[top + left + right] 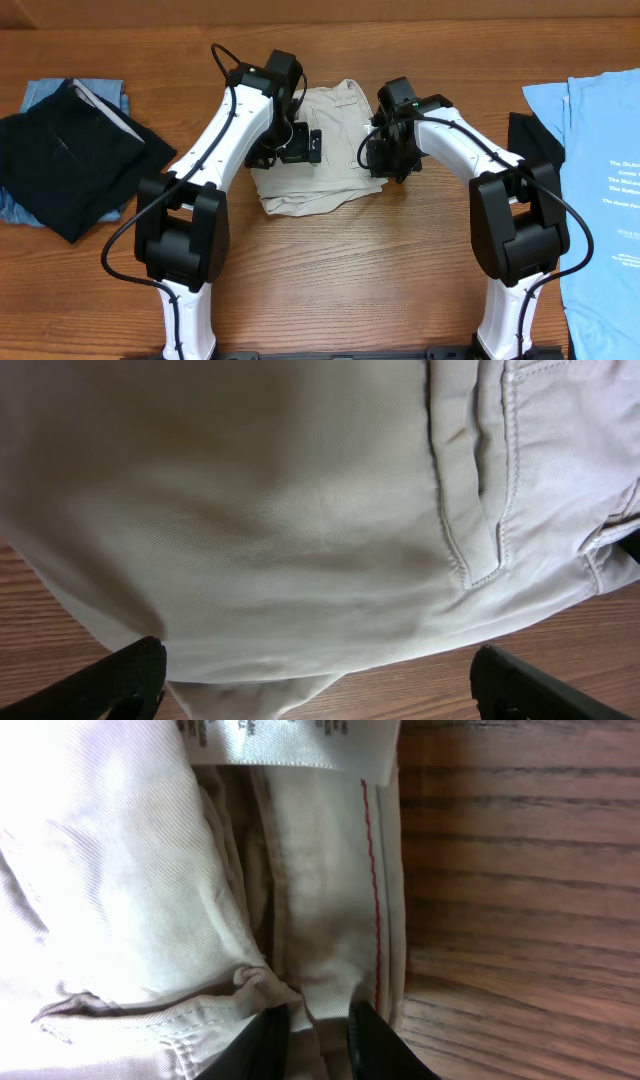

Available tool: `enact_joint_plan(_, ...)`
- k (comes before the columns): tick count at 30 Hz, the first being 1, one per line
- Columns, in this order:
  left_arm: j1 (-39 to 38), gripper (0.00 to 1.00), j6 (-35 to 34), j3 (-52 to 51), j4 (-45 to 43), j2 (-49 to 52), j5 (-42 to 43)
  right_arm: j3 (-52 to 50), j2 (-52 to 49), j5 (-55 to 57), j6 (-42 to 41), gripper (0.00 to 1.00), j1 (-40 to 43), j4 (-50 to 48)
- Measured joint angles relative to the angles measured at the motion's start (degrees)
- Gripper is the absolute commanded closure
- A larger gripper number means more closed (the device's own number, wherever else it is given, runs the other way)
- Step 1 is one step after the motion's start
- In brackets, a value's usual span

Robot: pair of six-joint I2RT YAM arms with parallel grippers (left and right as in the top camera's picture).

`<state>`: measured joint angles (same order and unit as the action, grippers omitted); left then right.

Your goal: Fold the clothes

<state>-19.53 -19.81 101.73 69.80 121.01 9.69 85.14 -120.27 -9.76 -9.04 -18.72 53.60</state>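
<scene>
Your left gripper (320, 682) hangs wide open, empty, over the folded pale beige fabric trousers (320, 190) at the overhead frame's upper centre, your right gripper (318, 1042) narrowly straddles their seam — pinching or not, I cannot tell — so likely a fold's release; next, lift the right one clear.

A brown wooden table (330, 270) with dark streaked grain fills the background.
</scene>
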Motion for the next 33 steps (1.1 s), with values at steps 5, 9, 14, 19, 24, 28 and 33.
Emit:
enact_joint_plan(5,0.0,0.0,0.0,0.0,0.0,0.0,0.0,3.0,0.0,0.3,0.0,0.22,1.1,6.4)
enact_joint_plan(9,0.0,0.0,0.0,0.0,0.0,0.0,0.0,5.2,6.7,0.0,0.1,0.13,1.6,6.6)
enact_joint_plan(14,0.0,0.0,0.0,0.0,0.0,0.0,0.0,5.9,9.3,-0.4,0.1,0.0,5.8,5.2)
enact_joint_plan(19,0.0,0.0,0.0,0.0,-2.1,0.0,0.0,5.9,9.3,-0.3,0.1,0.0,17.8,3.9)
enact_joint_plan(24,0.0,0.96,-0.6,0.0,-9.1,0.0,1.5,5.9,9.3,-0.1,0.0,0.0,23.9,3.9)
enact_joint_plan(28,-1.0,0.96,-1.3,0.0,-9.6,0.0,6.5,5.9,9.3,-0.4,-0.4,0.0,23.9,1.0)
enact_joint_plan(33,-7.6,0.96,-3.0,0.0,-13.1,0.0,6.0,5.9,9.3,-0.5,-0.9,0.0,23.9,0.4)
